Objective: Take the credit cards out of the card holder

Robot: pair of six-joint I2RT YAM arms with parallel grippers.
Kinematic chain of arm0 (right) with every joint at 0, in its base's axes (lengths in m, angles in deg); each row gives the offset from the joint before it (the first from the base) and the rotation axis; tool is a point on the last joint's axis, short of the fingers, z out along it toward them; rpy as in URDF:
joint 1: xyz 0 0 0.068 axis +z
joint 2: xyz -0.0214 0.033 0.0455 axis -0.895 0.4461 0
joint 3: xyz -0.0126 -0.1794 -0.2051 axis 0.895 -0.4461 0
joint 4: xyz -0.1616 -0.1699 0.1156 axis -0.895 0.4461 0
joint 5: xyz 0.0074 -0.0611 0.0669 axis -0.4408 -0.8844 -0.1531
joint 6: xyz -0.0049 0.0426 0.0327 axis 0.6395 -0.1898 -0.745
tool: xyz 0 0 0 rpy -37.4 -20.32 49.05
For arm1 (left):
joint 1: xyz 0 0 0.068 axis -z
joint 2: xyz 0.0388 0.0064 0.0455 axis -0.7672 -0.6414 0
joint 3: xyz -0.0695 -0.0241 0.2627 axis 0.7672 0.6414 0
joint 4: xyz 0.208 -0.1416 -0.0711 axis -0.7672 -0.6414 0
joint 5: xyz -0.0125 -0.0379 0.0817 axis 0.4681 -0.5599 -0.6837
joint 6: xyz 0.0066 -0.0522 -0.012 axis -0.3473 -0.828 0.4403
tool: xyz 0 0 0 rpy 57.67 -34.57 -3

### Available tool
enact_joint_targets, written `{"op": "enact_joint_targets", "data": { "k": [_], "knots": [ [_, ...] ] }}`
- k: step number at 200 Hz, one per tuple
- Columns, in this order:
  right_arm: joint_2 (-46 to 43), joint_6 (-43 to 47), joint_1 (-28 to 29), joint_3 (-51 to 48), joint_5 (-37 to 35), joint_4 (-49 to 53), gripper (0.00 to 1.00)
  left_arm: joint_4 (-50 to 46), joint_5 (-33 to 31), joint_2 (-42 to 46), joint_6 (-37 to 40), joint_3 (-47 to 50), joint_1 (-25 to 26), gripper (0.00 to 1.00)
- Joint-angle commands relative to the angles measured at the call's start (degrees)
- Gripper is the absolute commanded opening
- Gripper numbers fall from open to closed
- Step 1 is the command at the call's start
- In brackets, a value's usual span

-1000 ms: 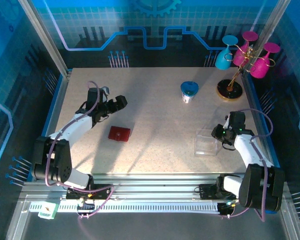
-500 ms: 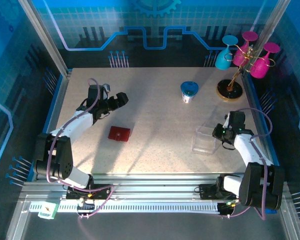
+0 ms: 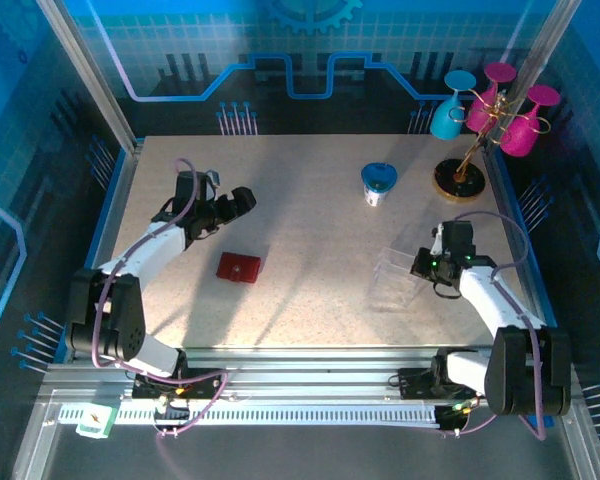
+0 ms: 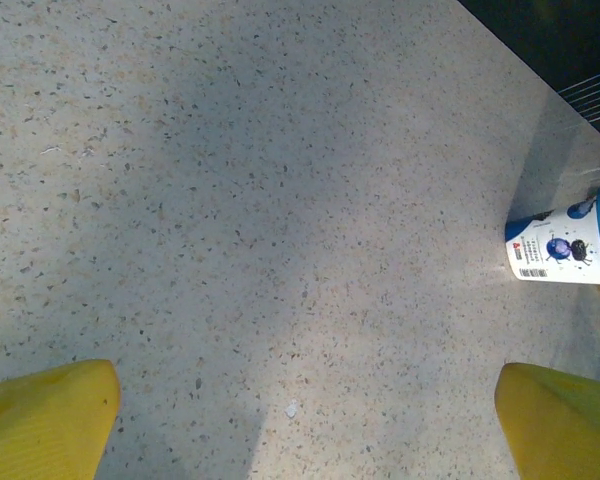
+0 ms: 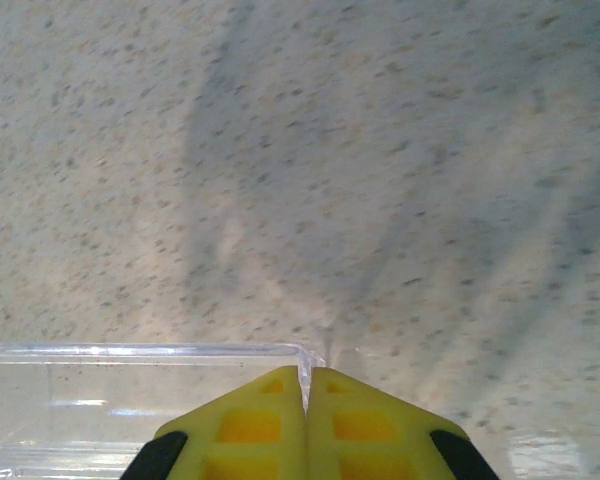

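From above, you see the red card holder (image 3: pixel 239 267) lying flat and folded closed on the table (image 3: pixel 310 230), left of centre. It sits near your left gripper (image 3: pixel 242 203), on the side toward the arm bases, and well apart from your right gripper (image 3: pixel 421 264). Its long axis runs roughly left to right, slightly tilted. The right gripper sits at the right wall of the clear tray (image 3: pixel 392 285). In the left wrist view, your left gripper (image 4: pixel 305 420) stands wide, its yellow fingers (image 4: pixel 50 420) far apart over bare table, holding nothing; a blue-lidded cup (image 4: pixel 565 245) shows at the frame's right edge. In the right wrist view, your right gripper (image 5: pixel 306 385) is pinched tight on the clear tray (image 5: pixel 130 400), gripping its thin wall.
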Motion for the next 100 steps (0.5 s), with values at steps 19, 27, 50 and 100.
{"op": "enact_joint_targets", "data": {
  "k": [19, 27, 50, 100],
  "knots": [
    [4.84, -5.66, 9.62, 6.83, -3.24, -1.67, 0.0, -3.29, 0.25, 2.77, 1.4, 2.19, -0.41, 0.98],
    [6.25, -6.79, 11.59, 8.35, -4.03, -1.91, 0.0, -3.77, 0.16, 2.81, 1.4, 2.46, -0.4, 0.98],
    [11.71, -9.84, 17.12, 13.55, -6.79, -2.4, 0.0, -4.73, -0.42, 3.39, 1.58, 3.19, -0.4, 0.98],
    [26.47, -12.27, 27.19, 31.66, -13.6, 1.43, 0.0, -7.8, -0.15, 3.58, 2.86, 4.2, -0.48, 0.96]
  ]
}}
